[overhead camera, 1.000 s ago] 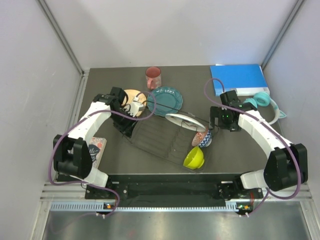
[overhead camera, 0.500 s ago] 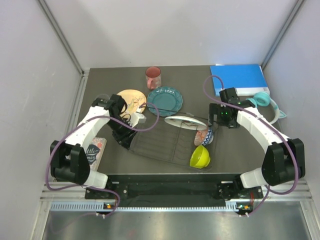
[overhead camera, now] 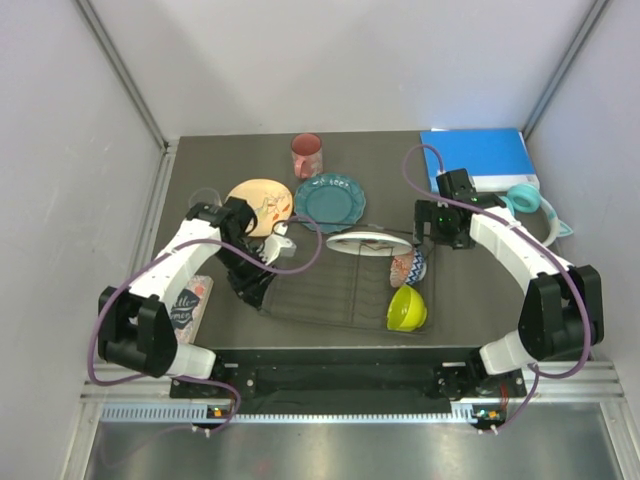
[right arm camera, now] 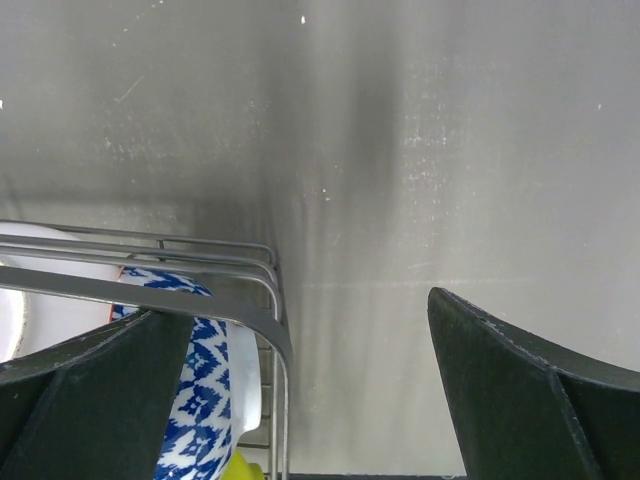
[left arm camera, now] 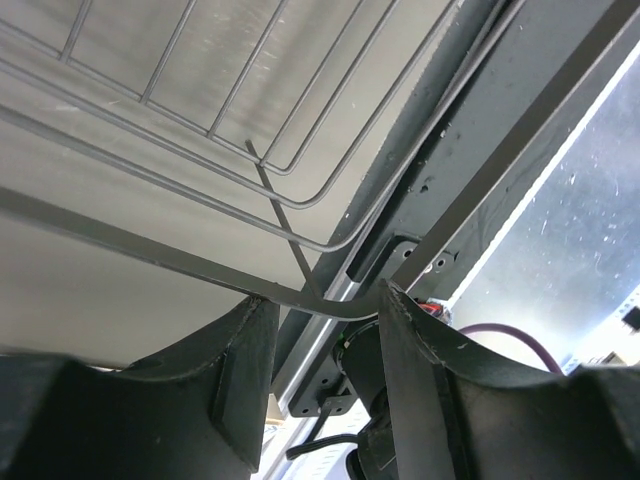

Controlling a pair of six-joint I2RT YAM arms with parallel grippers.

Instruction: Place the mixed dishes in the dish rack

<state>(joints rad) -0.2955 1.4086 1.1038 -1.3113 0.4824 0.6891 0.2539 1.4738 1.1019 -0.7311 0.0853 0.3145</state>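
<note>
Left claw part open around the left-end rim wire of the dish rack. Right claw released, jaws wide at the rack's far-right corner. Rack's long axis runs left-right. It holds the white plate, patterned bowl and lime-green bowl. Not yet loaded, past its far-left edge and nearer the left arm: cream-yellow plate, teal plate, one mug, one glass.

3 plates: cream plate, teal plate, white plate. 2 bowls: patterned bowl, lime bowl. 1 each: mug, glass, dish rack, binder, headphones.
</note>
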